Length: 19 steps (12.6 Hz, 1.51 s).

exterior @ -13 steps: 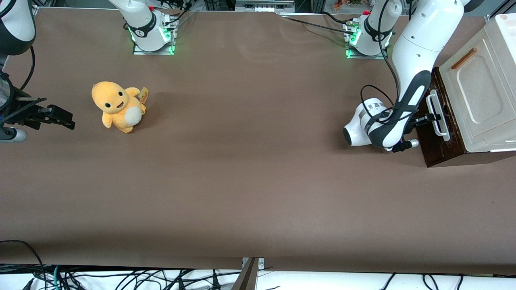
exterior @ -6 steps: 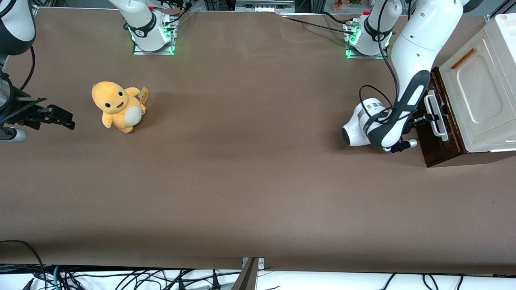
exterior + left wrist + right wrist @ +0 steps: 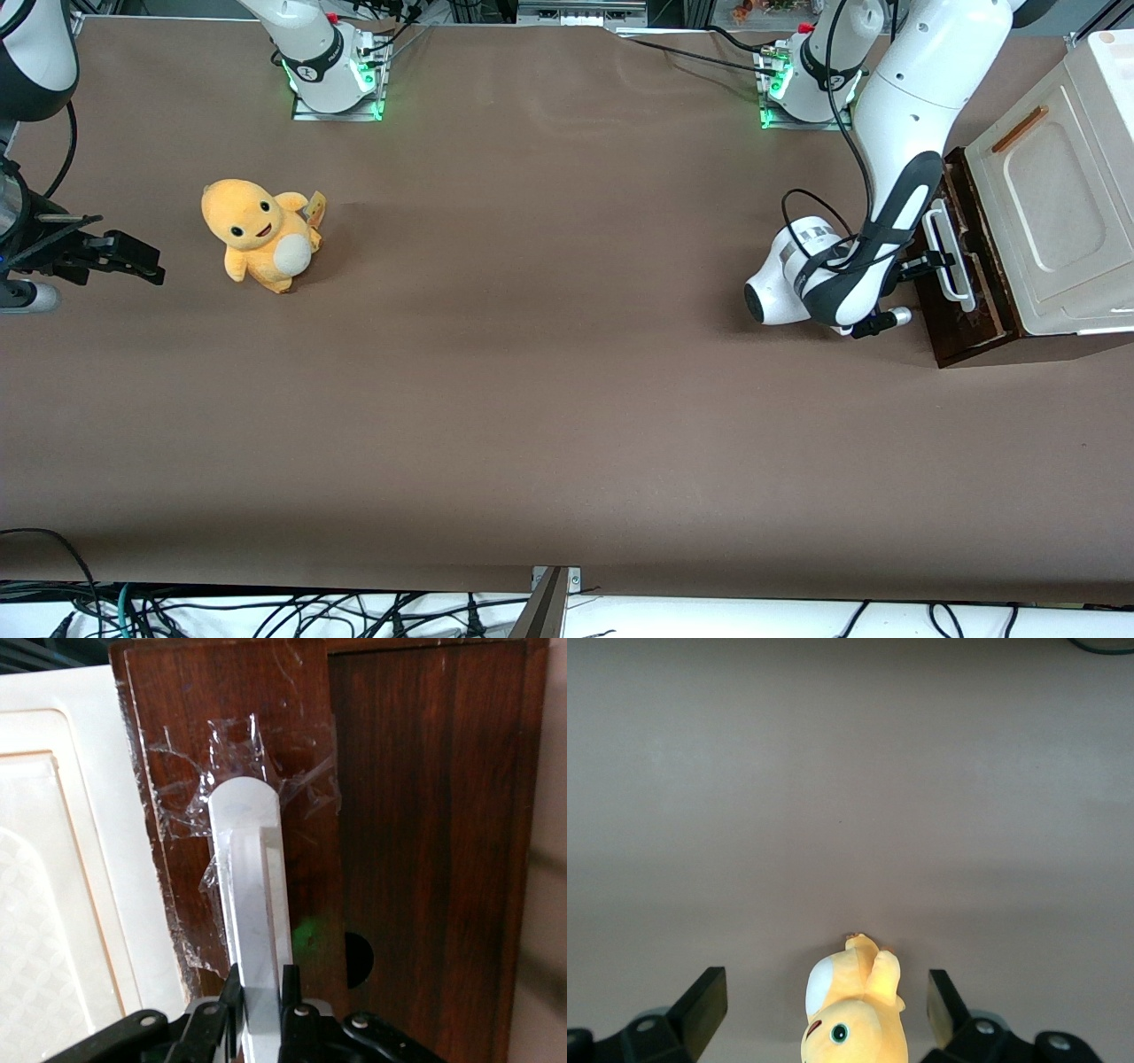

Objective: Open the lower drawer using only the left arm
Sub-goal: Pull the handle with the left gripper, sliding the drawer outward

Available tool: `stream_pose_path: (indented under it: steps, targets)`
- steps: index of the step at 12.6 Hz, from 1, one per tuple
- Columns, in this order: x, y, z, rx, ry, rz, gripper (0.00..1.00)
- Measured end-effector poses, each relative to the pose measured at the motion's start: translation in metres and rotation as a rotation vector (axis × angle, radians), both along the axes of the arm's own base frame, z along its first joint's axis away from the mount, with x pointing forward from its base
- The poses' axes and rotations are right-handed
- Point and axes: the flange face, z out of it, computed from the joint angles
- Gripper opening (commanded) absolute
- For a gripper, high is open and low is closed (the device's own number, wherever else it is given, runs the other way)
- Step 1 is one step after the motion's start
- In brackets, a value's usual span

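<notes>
The left arm [image 3: 895,133] reached down to the lower drawer [image 3: 961,266]; its gripper [image 3: 932,262] sat at the white bar handle [image 3: 944,253], drawer pulled slightly out.

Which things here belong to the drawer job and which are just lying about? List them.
In the job:
- lower drawer, pulled partly out
- its white bar handle
- left arm's gripper, shut on that handle

Lying about:
- orange plush toy, toward the parked arm's end of the table
- cream panel above the drawer
</notes>
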Motion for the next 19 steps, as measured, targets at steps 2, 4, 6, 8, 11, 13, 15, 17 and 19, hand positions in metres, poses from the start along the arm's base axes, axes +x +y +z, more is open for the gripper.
stream_pose_path:
  steps: [2,4,6,8,11,13,15,17,19]
  targets:
    - [0.000,-0.008,0.001,-0.006,-0.002,-0.006,0.14]
    - [-0.001,-0.019,0.003,-0.014,-0.003,-0.017,0.14]
    - [-0.001,-0.027,0.004,-0.020,-0.004,-0.023,0.13]
    - [0.000,-0.034,0.006,-0.028,-0.008,-0.016,0.13]
    - [0.000,-0.044,0.010,-0.041,-0.010,-0.013,0.13]
    - [-0.002,-0.049,0.011,-0.038,-0.006,-0.017,0.13]
    - [-0.002,-0.052,0.011,-0.040,-0.005,-0.017,0.13]
    - [-0.002,-0.053,0.012,-0.041,-0.006,-0.016,0.13]
    - [-0.002,-0.054,0.012,-0.043,-0.006,-0.015,0.13]
